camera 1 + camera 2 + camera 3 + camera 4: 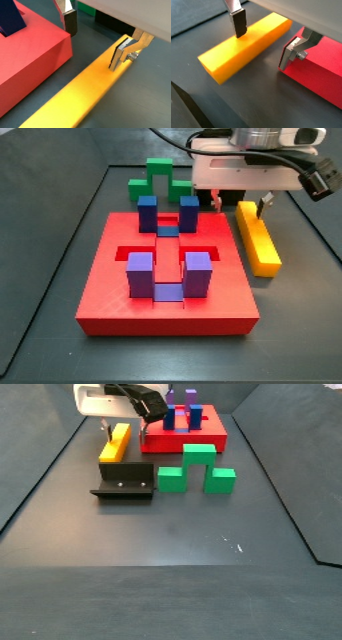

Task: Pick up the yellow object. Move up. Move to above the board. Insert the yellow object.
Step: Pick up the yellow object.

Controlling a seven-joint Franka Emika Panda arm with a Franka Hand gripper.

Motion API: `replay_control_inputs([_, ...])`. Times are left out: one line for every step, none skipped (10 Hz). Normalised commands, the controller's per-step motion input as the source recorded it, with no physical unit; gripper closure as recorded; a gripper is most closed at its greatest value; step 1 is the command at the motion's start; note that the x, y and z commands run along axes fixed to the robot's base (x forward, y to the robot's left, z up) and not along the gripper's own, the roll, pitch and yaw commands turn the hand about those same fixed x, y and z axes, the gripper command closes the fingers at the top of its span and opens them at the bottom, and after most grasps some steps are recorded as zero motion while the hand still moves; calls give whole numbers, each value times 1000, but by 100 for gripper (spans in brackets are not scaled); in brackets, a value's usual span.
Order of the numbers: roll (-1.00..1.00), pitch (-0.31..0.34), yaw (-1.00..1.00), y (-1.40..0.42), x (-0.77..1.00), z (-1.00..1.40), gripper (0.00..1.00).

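Observation:
The yellow object [258, 240] is a long yellow-orange bar lying flat on the dark floor beside the red board [120, 298]. It also shows in a side view [116, 442] and in both wrist views [73, 97] [241, 47]. The board carries blue-purple upright blocks [143, 275]. My gripper [245, 200] hangs over the bar's far end, shifted toward the board. It is open and empty in both wrist views [93, 42] [264, 42]. One finger [238, 24] is above the bar's top and the other finger [291, 54] is at the board's edge [321, 60].
A green stepped block [158, 178] stands behind the board. The dark fixture [124, 479] stands on the floor near the bar's far end. The green block sits beside the fixture. Dark walls enclose the floor.

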Motion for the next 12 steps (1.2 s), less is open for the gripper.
replay_control_inputs([-249,-71,-189,-309,654,109,0])
replay_control_inputs([-146,-43,-186,-437,729,-69,0])
replay_control_inputs([-186,-94,-200,-386,666,-180,0])
replay_control_inputs([-184,-134,-214,-391,614,-209,0])
replay_control_inputs([-161,-147,-209,-414,603,-269,0])
replay_control_inputs([-229,-163,-183,-346,674,-174,0])
replay_control_inputs([-169,0,0,-246,1000,-220,0])
replay_control_inputs([-189,0,0,-217,1000,-157,0])
replay_control_inputs([-197,0,0,-226,1000,-83,0])
replay_control_inputs([-220,0,0,-200,960,-26,0])
replay_control_inputs([0,7,0,0,0,0,0])
replay_control_inputs([-73,-29,26,0,26,-134,0])
